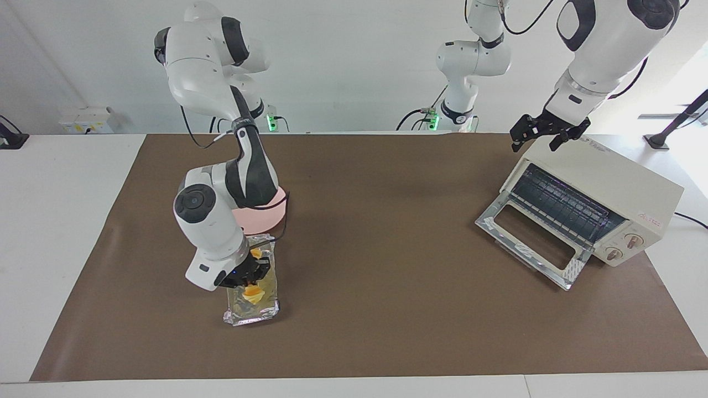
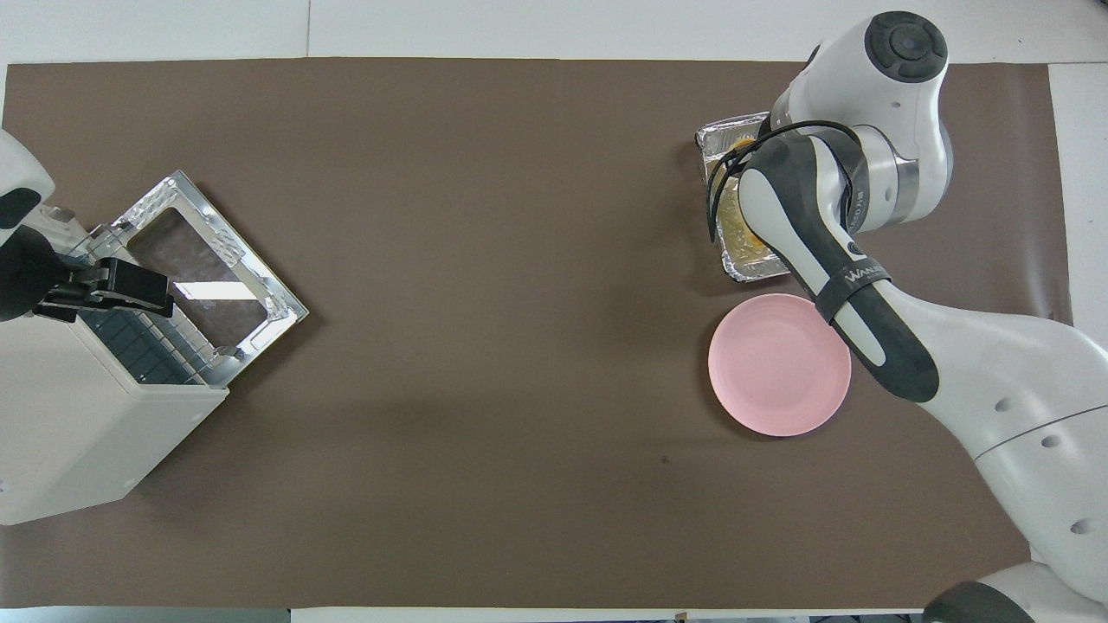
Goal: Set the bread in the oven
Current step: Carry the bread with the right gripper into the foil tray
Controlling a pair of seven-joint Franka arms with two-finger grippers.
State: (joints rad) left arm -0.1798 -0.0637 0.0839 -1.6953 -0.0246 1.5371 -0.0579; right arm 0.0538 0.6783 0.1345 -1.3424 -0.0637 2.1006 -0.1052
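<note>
The bread (image 1: 253, 293), a golden-yellow and orange loaf, lies in a crinkled foil tray (image 1: 254, 315) toward the right arm's end of the table. My right gripper (image 1: 253, 275) is down in the tray at the loaf's middle, and bread shows on either side of it. In the overhead view the right arm hides the gripper and only a yellow strip of bread (image 2: 750, 247) shows in the tray (image 2: 723, 138). The cream-white oven (image 1: 608, 188) stands at the left arm's end with its glass door (image 1: 575, 265) dropped open. My left gripper (image 1: 535, 142) is open above the oven's top (image 2: 78, 415).
A round pink plate (image 1: 260, 218) lies beside the foil tray, nearer to the robots, also seen from overhead (image 2: 779, 363). A brown mat (image 1: 387, 249) covers the table. The oven's wire rack (image 1: 558, 202) shows inside the opening.
</note>
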